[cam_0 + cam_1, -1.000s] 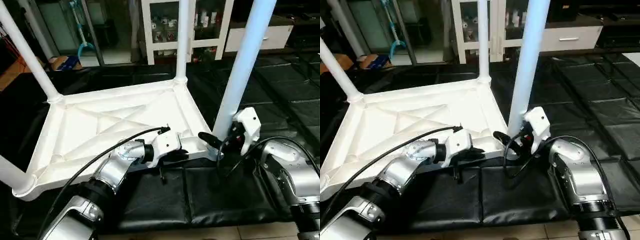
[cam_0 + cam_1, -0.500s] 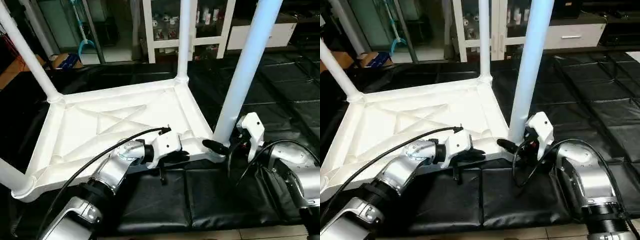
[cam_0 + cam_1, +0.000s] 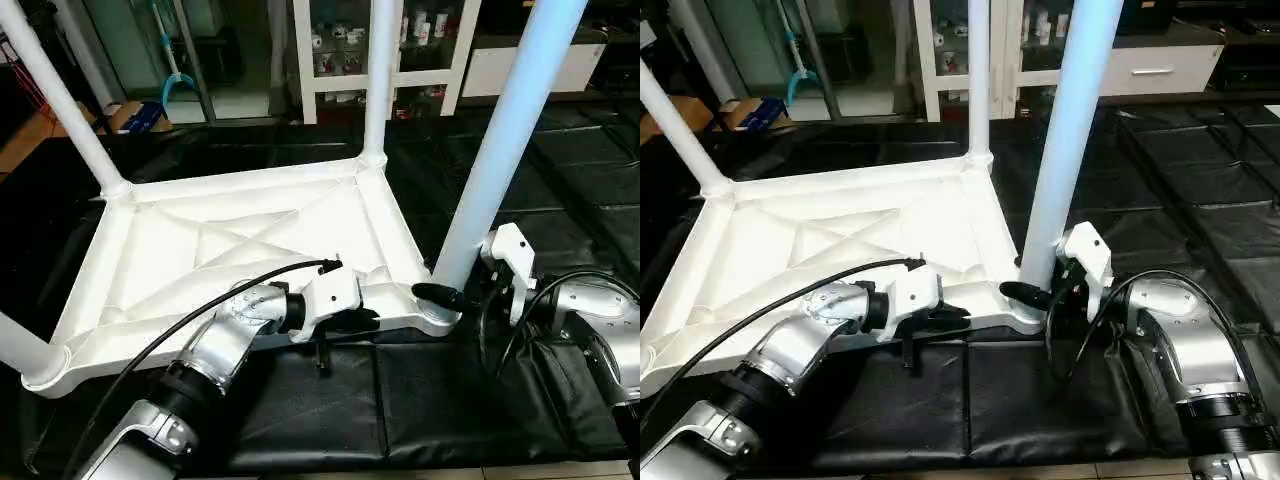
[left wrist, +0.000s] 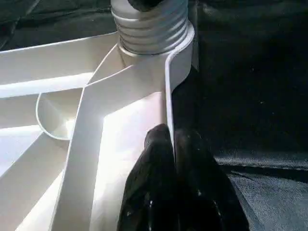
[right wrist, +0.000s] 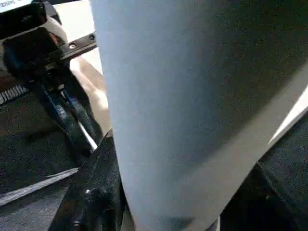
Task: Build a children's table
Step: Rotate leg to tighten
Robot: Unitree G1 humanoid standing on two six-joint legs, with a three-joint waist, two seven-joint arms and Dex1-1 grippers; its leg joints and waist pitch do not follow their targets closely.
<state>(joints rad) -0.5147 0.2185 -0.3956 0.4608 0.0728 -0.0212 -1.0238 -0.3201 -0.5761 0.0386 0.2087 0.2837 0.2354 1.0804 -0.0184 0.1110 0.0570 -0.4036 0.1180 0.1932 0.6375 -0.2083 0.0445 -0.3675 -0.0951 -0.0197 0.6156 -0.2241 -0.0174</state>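
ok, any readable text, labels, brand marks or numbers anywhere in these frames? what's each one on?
None can be read.
Tabletop, near leg and both grippers, left and right: no print visible.
Items on the cabinet shelves: any labels too small to read.
Blue box on the floor at the back: too small to read.

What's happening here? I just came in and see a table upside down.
A humanoid robot is assembling a white plastic square tabletop, lying underside up on black mats. The left gripper is shut on its near rim. The right gripper has its jaws around the base of the near-right white tubular leg, standing in its corner socket.
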